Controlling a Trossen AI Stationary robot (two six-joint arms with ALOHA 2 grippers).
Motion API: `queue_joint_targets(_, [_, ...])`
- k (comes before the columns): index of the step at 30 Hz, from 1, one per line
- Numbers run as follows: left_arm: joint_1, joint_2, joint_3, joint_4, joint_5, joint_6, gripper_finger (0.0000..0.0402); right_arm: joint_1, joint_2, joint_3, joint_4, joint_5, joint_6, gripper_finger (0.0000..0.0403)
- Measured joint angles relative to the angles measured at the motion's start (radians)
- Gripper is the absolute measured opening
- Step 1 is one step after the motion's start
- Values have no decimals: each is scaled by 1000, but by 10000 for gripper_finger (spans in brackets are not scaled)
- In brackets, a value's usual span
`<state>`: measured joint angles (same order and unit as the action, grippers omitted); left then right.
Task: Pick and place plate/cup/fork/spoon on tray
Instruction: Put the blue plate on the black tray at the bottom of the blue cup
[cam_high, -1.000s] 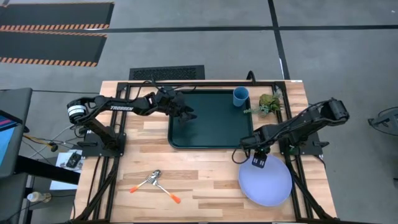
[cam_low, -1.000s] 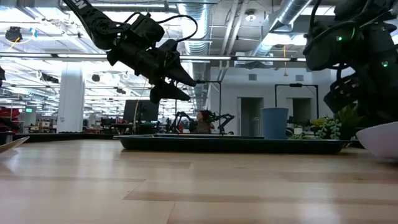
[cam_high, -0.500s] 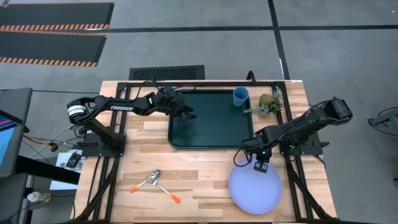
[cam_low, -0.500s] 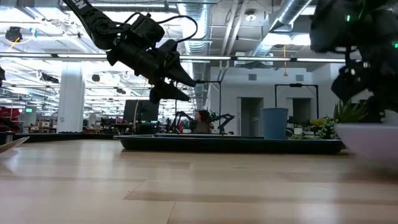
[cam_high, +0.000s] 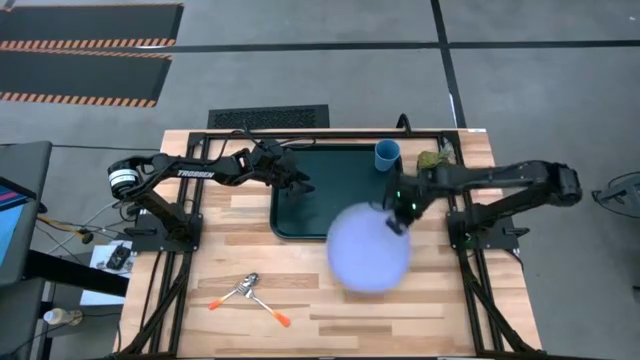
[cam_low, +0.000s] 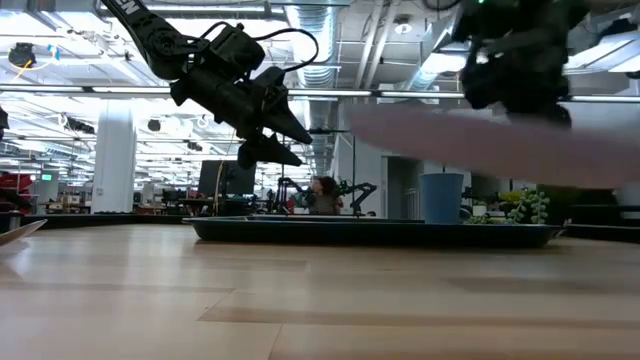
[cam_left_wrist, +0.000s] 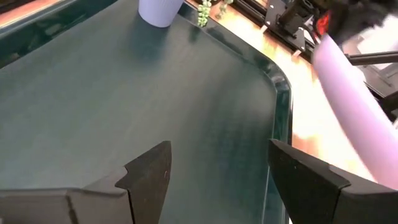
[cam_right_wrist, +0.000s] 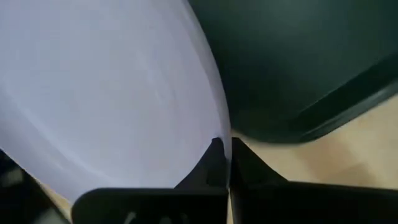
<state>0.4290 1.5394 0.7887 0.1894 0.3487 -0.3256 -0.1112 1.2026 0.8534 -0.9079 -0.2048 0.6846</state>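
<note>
My right gripper (cam_high: 397, 216) is shut on the pale lavender plate (cam_high: 368, 250), which hangs in the air over the tray's near right corner. The plate also shows in the low view (cam_low: 480, 140) and the left wrist view (cam_left_wrist: 348, 106). The dark green tray (cam_high: 340, 225) lies at the table's far middle. The blue cup (cam_high: 387, 155) stands upright in its far right corner. My left gripper (cam_high: 300, 183) hovers open and empty over the tray's left part. The orange-handled fork and spoon (cam_high: 250, 297) lie crossed on the table at the near left. My right gripper pinches the plate's rim (cam_right_wrist: 214, 134) between its two fingers, at the edge toward the table's far right. The fingers come from the table's right side, slanting down. The plate is lifted clear of the table and tray, close to level, reaching toward the near left.
A small green plant (cam_high: 432, 158) stands at the table's far right, beside the tray and cup. Black frame rails (cam_high: 470, 270) run along the table's left and right sides. Bare wood lies between the cutlery and the plate.
My right gripper has risen and swung from the table's near right toward the tray, carrying the plate. The plate, low by the table a second ago, is now lifted clear and has gone left and toward the far edge.
</note>
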Motion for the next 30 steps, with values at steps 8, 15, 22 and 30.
queue_joint_targets(8, [0, 0, 0, 0, -9, 0, 252, -315, 75, 4, 7, 20, -28, 6])
queue_joint_targets(15, [0, 0, 0, 0, -20, 0, 252, -431, 191, 4, 27, -1, -104, 7])
queue_joint_targets(22, [0, 0, 0, 0, -20, -1, 252, -489, 247, 4, 46, -16, -136, 13])
queue_joint_targets(30, [0, 0, 0, 0, -20, -2, 252, -559, 258, 4, 86, 5, -133, 15])
